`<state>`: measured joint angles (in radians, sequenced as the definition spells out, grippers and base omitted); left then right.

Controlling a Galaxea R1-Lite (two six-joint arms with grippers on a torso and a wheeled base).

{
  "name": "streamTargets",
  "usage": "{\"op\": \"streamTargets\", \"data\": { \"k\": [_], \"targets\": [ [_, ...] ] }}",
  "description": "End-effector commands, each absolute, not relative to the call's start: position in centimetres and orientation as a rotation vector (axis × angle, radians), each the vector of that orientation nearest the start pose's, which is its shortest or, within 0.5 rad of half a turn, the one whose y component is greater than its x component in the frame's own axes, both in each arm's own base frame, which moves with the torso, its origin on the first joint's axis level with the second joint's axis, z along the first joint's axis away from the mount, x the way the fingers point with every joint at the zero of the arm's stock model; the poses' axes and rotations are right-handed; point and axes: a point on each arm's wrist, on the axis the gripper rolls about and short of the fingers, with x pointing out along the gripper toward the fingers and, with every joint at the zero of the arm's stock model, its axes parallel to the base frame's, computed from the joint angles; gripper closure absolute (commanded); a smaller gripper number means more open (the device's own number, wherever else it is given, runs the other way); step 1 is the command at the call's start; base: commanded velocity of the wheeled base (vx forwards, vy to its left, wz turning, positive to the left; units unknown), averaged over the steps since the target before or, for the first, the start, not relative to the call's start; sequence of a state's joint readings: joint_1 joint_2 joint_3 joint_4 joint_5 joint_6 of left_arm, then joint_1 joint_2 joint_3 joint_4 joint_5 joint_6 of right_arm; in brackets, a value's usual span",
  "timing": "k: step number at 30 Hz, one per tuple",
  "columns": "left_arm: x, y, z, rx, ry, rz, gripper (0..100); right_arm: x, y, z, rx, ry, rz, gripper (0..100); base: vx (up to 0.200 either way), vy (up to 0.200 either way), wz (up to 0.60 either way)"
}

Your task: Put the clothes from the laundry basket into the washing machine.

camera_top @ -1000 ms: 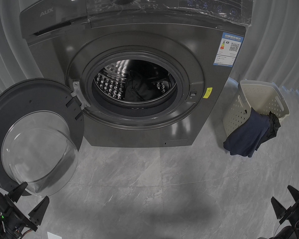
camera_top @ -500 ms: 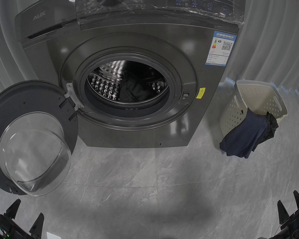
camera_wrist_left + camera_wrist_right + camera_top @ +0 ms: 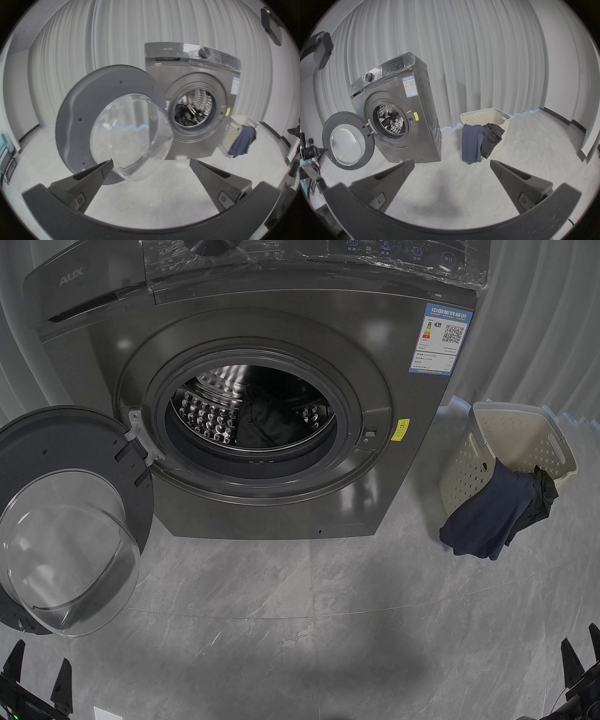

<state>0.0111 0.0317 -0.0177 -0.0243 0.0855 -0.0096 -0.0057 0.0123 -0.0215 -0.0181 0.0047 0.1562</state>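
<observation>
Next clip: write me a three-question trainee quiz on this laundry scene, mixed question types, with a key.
1. True or false: the door of the washing machine is shut.
2. The navy garment is: A) inside the drum; B) draped over the rim of the laundry basket; C) spread on the floor far from the basket.
3. What do the left end effector and the right end effector hold?
Key: 1 false, the door is swung wide open. 2 B. 3 nothing; both are open and empty.
</observation>
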Motion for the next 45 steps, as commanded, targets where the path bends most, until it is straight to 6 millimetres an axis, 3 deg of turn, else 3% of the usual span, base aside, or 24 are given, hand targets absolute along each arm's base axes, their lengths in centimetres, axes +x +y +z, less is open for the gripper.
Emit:
{"op": "streamTargets", "data": {
  "k": [1, 9, 14, 17, 18, 19, 20, 21, 22, 30, 33, 38, 39, 41, 44, 45],
  "targets": [
    [-2.3, 0.0, 7.6, -0.012, 0.003, -0.009, 0, -2.5, 0.0, 8.4, 0.222, -0.048, 0.002, 0, 0.000, 0.000, 0.00],
    [-2.3, 0.0, 7.6, -0.012, 0.003, -0.003, 0, -2.5, -0.1, 8.6, 0.619, -0.081, -0.033, 0, 0.000, -0.175, 0.00],
    [-2.3, 0.0, 7.6, -0.014, 0.003, 0.000, 0, -2.6, -0.6, 8.7, 0.924, -0.210, -0.242, 0, 0.000, -0.200, 0.00],
    [-2.3, 0.0, 7.6, -0.021, 0.003, 0.003, 0, -2.6, -1.0, 8.3, 1.289, -0.363, -0.349, 0, 0.000, -0.200, 0.00],
    [-2.3, 0.0, 7.6, -0.035, 0.003, 0.017, 0, -2.6, -1.2, 8.2, 1.573, -0.493, -0.376, 0, 0.000, -0.200, 0.00],
    [-2.3, 0.1, 7.6, -0.038, 0.003, 0.020, 0, -2.7, -1.2, 8.2, 1.690, -0.561, -0.379, 0, 0.000, -0.200, 0.00],
    [-2.3, 0.1, 7.6, -0.038, 0.003, 0.020, 0, -2.7, -1.2, 8.2, 1.690, -0.561, -0.379, 0, 0.000, -0.200, 0.00],
    [-2.3, 0.0, 7.6, -0.031, 0.001, 0.011, 0, -2.8, -1.4, 8.2, 1.993, -0.767, -0.367, 0, 0.000, 0.000, 0.00],
    [-2.3, 0.0, 7.6, -0.020, 0.001, 0.006, 0, -2.8, -1.4, 8.3, 1.990, -0.773, -0.363, 0, 0.000, 0.000, 0.00],
    [-2.3, 0.0, 7.6, -0.020, 0.003, 0.002, 0, -2.8, -1.4, 8.5, 1.931, -0.747, -0.354, 0, 0.000, 0.000, 0.00],
    [-2.3, 0.0, 7.6, -0.018, 0.003, 0.002, 0, -2.7, -1.2, 8.4, 1.817, -0.620, -0.337, 0, 0.000, 0.000, 0.00],
    [-2.3, 0.0, 7.6, -0.020, 0.003, 0.003, 0, -2.6, -1.0, 8.4, 1.073, -0.326, -0.380, 0, 0.000, 0.000, 0.00],
    [-2.3, 0.0, 7.6, -0.020, 0.003, 0.003, 0, -2.5, -0.9, 8.6, 0.813, -0.266, -0.361, 0, 0.000, -0.200, 0.00],
    [-2.3, 0.0, 7.6, -0.020, 0.001, 0.005, 0, -2.5, -0.7, 8.5, 0.489, -0.174, -0.310, 0, 0.000, -0.200, 0.00],
    [-2.3, 0.0, 7.6, -0.021, 0.003, 0.003, 0, -2.4, -0.4, 8.3, 0.093, -0.077, -0.193, 0, 0.000, -0.200, 0.00],
    [-2.3, 0.0, 7.6, -0.021, 0.003, 0.003, 0, -2.3, -0.3, 8.2, 0.032, -0.063, -0.146, 0, 0.000, -0.200, 0.00]
  ]
}}
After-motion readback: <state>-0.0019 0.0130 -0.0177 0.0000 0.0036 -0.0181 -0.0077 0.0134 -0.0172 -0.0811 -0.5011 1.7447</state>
